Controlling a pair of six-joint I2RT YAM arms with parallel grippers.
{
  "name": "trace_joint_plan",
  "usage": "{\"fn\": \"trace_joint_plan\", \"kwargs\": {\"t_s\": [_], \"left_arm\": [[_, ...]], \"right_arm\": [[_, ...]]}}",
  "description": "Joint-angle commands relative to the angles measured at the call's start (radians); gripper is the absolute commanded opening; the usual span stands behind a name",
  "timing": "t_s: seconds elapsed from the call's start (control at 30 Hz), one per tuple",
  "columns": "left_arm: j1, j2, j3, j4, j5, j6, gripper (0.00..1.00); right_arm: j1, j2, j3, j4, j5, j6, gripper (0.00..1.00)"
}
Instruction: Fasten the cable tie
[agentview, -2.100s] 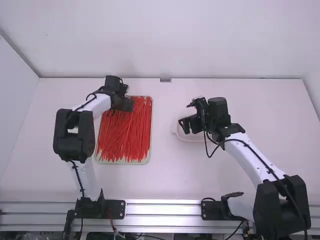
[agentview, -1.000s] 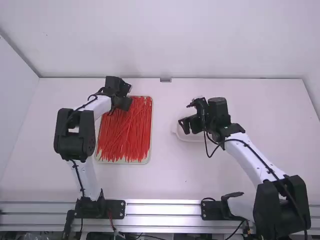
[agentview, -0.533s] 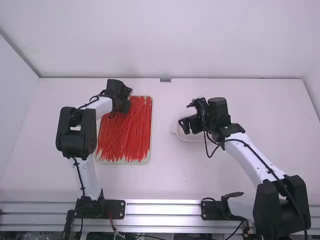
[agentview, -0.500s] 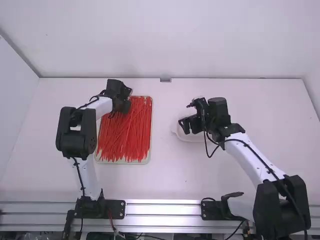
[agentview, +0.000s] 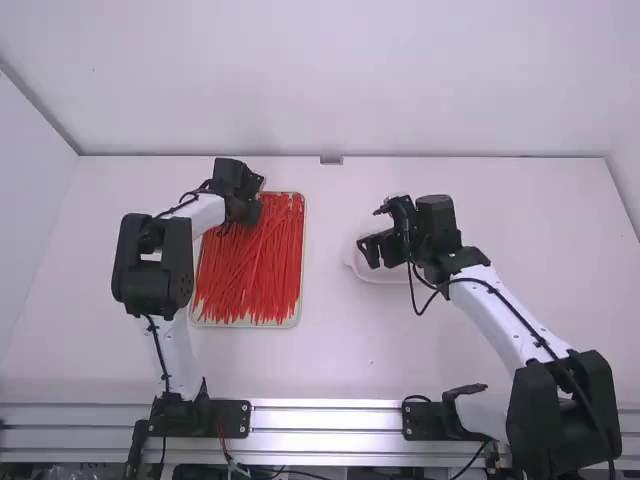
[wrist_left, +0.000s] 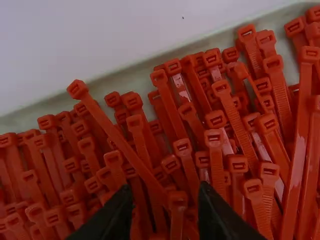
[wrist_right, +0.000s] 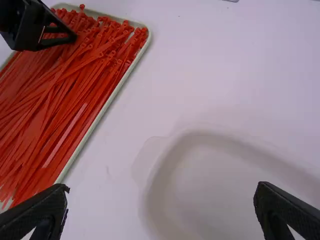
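Note:
A thick pile of red cable ties (agentview: 250, 265) lies lengthwise in a pale tray (agentview: 301, 262) left of the table's middle. My left gripper (agentview: 243, 206) is down at the pile's far left end. In the left wrist view it (wrist_left: 165, 215) stands open, its fingers (wrist_left: 117, 217) pushed in among the square tie heads (wrist_left: 180, 147), with a few ties between them. My right gripper (agentview: 378, 250) hovers open over a shallow white bowl (agentview: 360, 266); its own view has the bowl (wrist_right: 225, 175) below wide-spread fingers (wrist_right: 37, 212).
The tray's rim (wrist_left: 125, 80) runs just beyond the tie heads. From the right wrist view the tray (wrist_right: 100, 120) lies beside the bowl with a strip of bare table between them. A small grey fitting (agentview: 331, 159) sits at the table's far edge.
My left gripper has shifted slightly and turned over the far end of the tie pile. The right arm and the bowl have stayed where they were.

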Motion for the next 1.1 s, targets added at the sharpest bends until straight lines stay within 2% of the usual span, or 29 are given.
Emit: {"fn": "trace_joint_plan", "kwargs": {"t_s": [0.0,0.37,0.7,0.87,1.0,1.07], "left_arm": [[-0.002,0.009,-0.006,-0.003,0.027,0.000,0.35],[-0.009,0.009,-0.010,0.002,0.037,0.000,0.34],[-0.009,0.009,-0.075,0.095,0.034,0.000,0.32],[-0.009,0.009,-0.074,0.103,0.030,0.000,0.27],[-0.009,0.009,-0.074,0.117,0.008,-0.003,0.16],[-0.009,0.009,-0.074,0.122,0.008,-0.004,0.15]], "right_arm": [[0.006,0.005,0.036,-0.002,-0.002,-0.002,0.99],[0.005,0.005,0.036,0.001,-0.003,-0.002,1.00],[0.006,0.005,0.036,0.001,-0.002,-0.002,0.99],[0.004,0.005,0.036,0.001,-0.003,-0.002,1.00],[0.006,0.005,0.036,0.001,-0.003,-0.002,1.00],[0.006,0.005,0.036,0.001,-0.003,-0.002,1.00]]}}
